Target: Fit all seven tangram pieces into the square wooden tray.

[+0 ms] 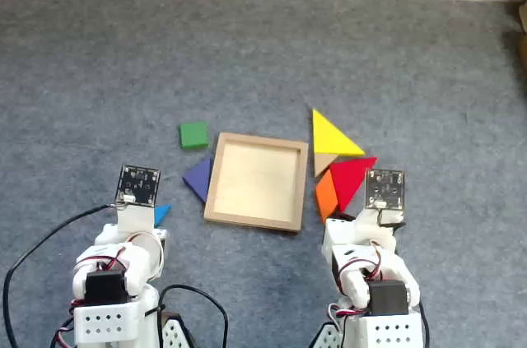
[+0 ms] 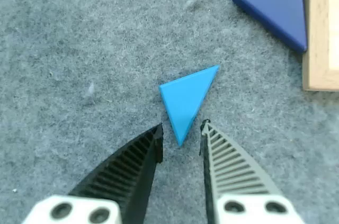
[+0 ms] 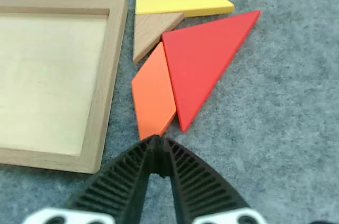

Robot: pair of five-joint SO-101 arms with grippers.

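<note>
The square wooden tray (image 1: 216,202) lies empty in the middle of the grey carpet. On its right lie a yellow triangle (image 1: 332,135), a small wooden triangle (image 1: 322,162), a red triangle (image 1: 350,178) and an orange parallelogram (image 1: 326,194). A dark blue triangle (image 1: 198,178) touches the tray's left side, and a green square (image 1: 193,135) sits beyond it. A light blue triangle (image 2: 187,101) lies just ahead of my left gripper (image 2: 181,133), which is open with the triangle's tip between the fingertips. My right gripper (image 3: 158,140) is shut and empty, its tips at the orange parallelogram (image 3: 153,96).
Both arm bases stand at the near edge, the left one (image 1: 115,282) and the right one (image 1: 370,282). Cables (image 1: 49,237) trail by the left base. The carpet beyond the pieces is open. The tray's rim (image 3: 103,91) is close to the right gripper.
</note>
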